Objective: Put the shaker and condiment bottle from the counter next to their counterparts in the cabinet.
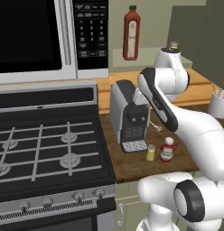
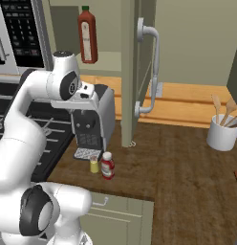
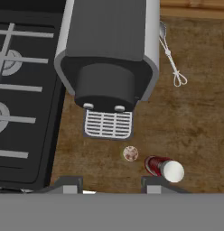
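Observation:
The tiny yellow shaker (image 1: 151, 152) (image 2: 94, 165) (image 3: 130, 153) stands on the brown counter (image 2: 177, 167) just in front of a coffee machine's drip tray. The squat red condiment bottle (image 1: 167, 150) (image 2: 107, 165) (image 3: 164, 167) with a white cap stands right beside it. In the open cabinet, a tall slim red bottle (image 1: 131, 33) (image 2: 87, 36) stands on the shelf (image 1: 147, 56) (image 2: 108, 60), and a small pale-capped shaker (image 1: 174, 45) peeks out behind my arm. My gripper (image 3: 111, 182) hangs above the counter's front edge, open and holding nothing, looking down on both items.
A grey coffee machine (image 1: 129, 115) (image 2: 94, 119) (image 3: 109, 49) stands behind the two items. To the left are the stove (image 1: 46, 153) and, above it, the microwave (image 1: 41, 36). The open cabinet door (image 2: 132, 72) juts out. A white utensil holder (image 2: 223, 131) stands at right.

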{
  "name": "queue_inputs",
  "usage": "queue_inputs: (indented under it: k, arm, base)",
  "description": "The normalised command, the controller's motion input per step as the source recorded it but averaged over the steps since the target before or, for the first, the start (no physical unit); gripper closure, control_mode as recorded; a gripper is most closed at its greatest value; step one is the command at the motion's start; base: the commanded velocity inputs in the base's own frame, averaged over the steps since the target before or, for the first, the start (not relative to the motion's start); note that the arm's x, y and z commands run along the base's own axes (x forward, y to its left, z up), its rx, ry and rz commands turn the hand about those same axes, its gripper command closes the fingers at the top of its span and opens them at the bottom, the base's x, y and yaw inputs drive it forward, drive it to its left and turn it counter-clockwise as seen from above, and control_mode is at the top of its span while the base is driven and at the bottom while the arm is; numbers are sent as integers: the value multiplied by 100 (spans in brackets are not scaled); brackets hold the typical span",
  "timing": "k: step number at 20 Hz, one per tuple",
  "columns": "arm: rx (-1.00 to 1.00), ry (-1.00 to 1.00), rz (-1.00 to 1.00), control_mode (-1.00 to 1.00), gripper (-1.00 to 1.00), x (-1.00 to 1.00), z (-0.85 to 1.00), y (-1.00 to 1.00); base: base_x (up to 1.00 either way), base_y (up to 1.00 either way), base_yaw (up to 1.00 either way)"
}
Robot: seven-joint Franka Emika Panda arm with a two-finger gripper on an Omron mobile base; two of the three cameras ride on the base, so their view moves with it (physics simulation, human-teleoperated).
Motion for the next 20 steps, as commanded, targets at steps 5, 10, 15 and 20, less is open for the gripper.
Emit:
queue_inputs:
  k: [5,10,15,20]
  arm:
    - [0,-2,0,-100,-100,-16,-5,0]
    - [-1,-3,0,-100,-100,-11,-19,0]
    - [1,-23,0,-100,-100,-56,-51,-16]
    - [0,-34,0,-100,-100,-56,-72,-15]
  base:
    - [0,0,0]
    - [0,0,0]
    - [0,0,0]
    - [0,0,0]
